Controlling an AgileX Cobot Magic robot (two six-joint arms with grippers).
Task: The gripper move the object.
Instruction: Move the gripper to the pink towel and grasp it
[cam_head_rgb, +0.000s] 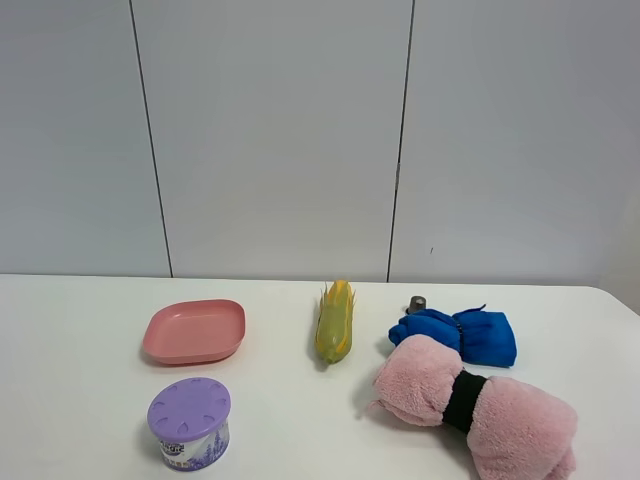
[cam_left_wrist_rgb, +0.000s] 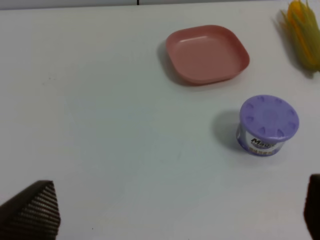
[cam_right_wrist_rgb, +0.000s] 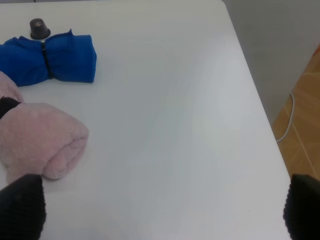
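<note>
The fluffy light-pink rolled towel (cam_head_rgb: 505, 415), cinched by a black band (cam_head_rgb: 463, 400), lies on the white table at the front right. One end of it shows in the right wrist view (cam_right_wrist_rgb: 40, 142). My right gripper (cam_right_wrist_rgb: 161, 210) is open and empty, with its fingertips (cam_right_wrist_rgb: 20, 207) wide apart, both well above the table. My left gripper (cam_left_wrist_rgb: 170, 220) is open and empty over bare table, short of the purple can. Neither gripper shows in the exterior high view.
A blue rolled cloth (cam_head_rgb: 460, 335) (cam_right_wrist_rgb: 50, 60) lies just behind the towel, with a small dark cap (cam_head_rgb: 416, 303) beside it. A corn cob (cam_head_rgb: 335, 322), a pink plate (cam_head_rgb: 195, 330) (cam_left_wrist_rgb: 207, 54) and a purple-lidded can (cam_head_rgb: 190, 422) (cam_left_wrist_rgb: 267, 125) stand to the left. The table's right edge (cam_right_wrist_rgb: 255, 100) is near.
</note>
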